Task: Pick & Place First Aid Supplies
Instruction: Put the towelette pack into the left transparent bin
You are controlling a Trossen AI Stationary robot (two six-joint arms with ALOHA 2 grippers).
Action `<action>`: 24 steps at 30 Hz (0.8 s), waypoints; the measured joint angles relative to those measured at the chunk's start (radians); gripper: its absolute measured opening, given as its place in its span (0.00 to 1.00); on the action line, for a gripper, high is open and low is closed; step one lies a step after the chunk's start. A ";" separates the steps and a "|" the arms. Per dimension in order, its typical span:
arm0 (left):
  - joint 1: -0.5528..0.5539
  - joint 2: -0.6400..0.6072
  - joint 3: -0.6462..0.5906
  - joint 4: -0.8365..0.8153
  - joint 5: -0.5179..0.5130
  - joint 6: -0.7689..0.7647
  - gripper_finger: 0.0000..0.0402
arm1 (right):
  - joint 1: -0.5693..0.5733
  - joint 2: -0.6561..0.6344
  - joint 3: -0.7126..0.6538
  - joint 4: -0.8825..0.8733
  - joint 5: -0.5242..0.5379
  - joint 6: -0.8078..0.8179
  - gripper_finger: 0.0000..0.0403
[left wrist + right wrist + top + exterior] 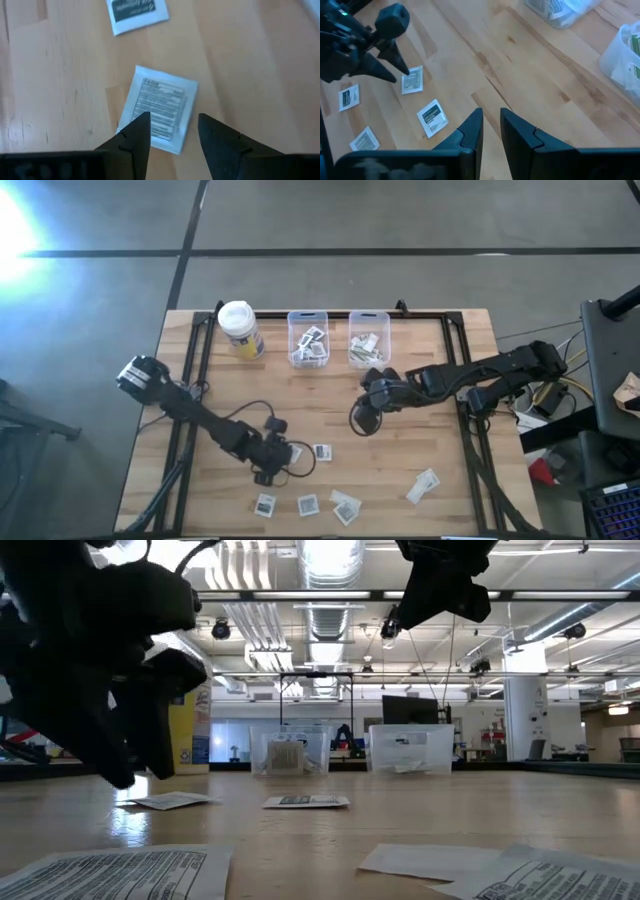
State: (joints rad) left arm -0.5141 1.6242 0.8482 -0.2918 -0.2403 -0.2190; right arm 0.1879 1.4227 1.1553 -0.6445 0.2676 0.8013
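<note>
Several small flat white packets, the first aid supplies, lie on the wooden table. One square packet (pixel 160 112) (pixel 297 453) lies flat right under my left gripper (pixel 172 127) (pixel 288 452). That gripper is open and points steeply down, one fingertip over each side of the packet's near end; I see no touch. A second packet (pixel 137 12) (pixel 322 451) lies just beyond. My right gripper (pixel 491 122) (pixel 365 417) hangs high above the table's middle, its fingers a narrow gap apart with nothing between them.
Two clear bins (pixel 308 340) (pixel 368 338) holding packets stand at the far edge, with a yellow container with a white lid (pixel 240 328) to their left. More packets (pixel 265 504) (pixel 308 503) (pixel 345 505) (pixel 423 485) lie along the near edge.
</note>
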 joint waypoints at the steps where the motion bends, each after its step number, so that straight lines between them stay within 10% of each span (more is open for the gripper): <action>1: 0.004 0.009 0.000 0.001 0.000 0.010 0.39 | 0.000 0.000 0.000 0.000 0.000 0.000 0.16; 24: 0.129 0.184 0.002 -0.007 0.154 0.012 0.26 | 0.005 0.000 0.000 0.009 -0.003 0.003 0.16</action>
State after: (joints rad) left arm -0.3853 1.8084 0.8507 -0.2983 -0.0858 -0.2073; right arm 0.1925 1.4227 1.1553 -0.6354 0.2649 0.8040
